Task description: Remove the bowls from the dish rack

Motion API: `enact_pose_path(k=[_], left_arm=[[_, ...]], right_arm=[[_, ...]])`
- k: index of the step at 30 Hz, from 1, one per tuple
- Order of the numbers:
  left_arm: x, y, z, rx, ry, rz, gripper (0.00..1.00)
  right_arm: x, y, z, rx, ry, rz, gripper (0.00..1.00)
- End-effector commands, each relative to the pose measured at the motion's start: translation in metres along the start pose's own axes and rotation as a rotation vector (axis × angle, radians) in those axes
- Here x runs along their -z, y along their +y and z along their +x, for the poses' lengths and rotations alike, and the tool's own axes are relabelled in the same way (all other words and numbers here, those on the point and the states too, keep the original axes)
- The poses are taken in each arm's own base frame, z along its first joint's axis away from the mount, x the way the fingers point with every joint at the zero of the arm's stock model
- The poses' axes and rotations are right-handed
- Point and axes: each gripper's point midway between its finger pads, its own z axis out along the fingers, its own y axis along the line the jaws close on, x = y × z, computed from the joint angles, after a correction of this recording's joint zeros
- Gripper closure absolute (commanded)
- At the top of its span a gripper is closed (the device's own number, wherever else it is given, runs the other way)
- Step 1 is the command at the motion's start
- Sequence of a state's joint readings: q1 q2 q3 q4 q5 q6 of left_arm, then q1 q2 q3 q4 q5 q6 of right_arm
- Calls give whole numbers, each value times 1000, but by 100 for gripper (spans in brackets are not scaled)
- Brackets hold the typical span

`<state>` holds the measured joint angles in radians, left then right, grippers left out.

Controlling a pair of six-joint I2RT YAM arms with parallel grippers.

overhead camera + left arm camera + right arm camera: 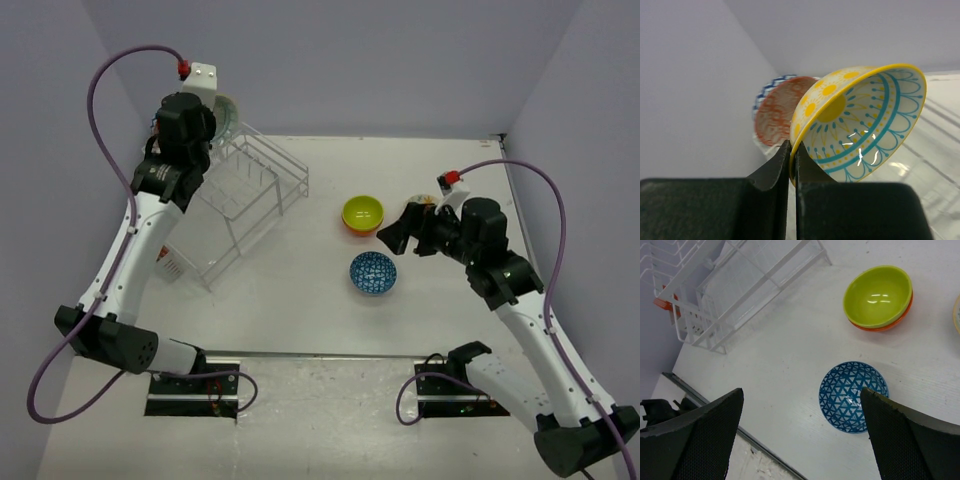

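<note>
Left wrist view: we grip the yellow-centred bowl [860, 125] by its rim, left gripper [792, 150] clamped shut, and next should set it in the dish rack [250, 195]; the right gripper [800, 395] gapes wide, empty.

Robotics laboratory test cell. Plain lilac-grey partition walls [330, 60] enclose a bare white worktop [290, 300] on the left, right and far sides. The left arm [140, 240] and right arm [520, 300] are bolted at its near edge, trailing exposed purple cables [100, 90]. Household items present: a dish rack [245, 195] and bowls [373, 273].
</note>
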<state>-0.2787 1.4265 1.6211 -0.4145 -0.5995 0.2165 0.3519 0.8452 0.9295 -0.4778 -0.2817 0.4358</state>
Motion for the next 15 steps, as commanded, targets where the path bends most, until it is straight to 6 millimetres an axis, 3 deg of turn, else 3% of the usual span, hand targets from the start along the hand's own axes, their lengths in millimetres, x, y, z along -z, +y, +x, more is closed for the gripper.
enact_pose_path(k=[1,3,6,7,9,10,11,12,15], left_arm=[[48,-29,-51,249,-150,299,100],[63,-48,-56,348,-139,406,100],[90,-94,-52,373,-101,569,100],[96,-107,-51,383,-88,606,100],[119,-143,-51,375,-72,703,100],[122,-158,-49,377,-52,731,100],[133,-172,-49,372,-45,772,100],[137,-181,-48,375,-39,796,100],[146,-208,-39,392,6,879,100]], right_arm=[[9,35,-42,-24,-92,-111,1],[11,34,-56,-64,-144,-76,1],[17,45,-76,-54,-184,-61,1],[17,62,-86,-31,-183,-79,1],[13,65,-87,25,-147,-23,1],[21,75,-106,48,-190,2,1],[7,73,-105,66,-151,30,1],[10,75,-114,75,-155,53,1],[-3,58,-123,106,-158,191,2]])
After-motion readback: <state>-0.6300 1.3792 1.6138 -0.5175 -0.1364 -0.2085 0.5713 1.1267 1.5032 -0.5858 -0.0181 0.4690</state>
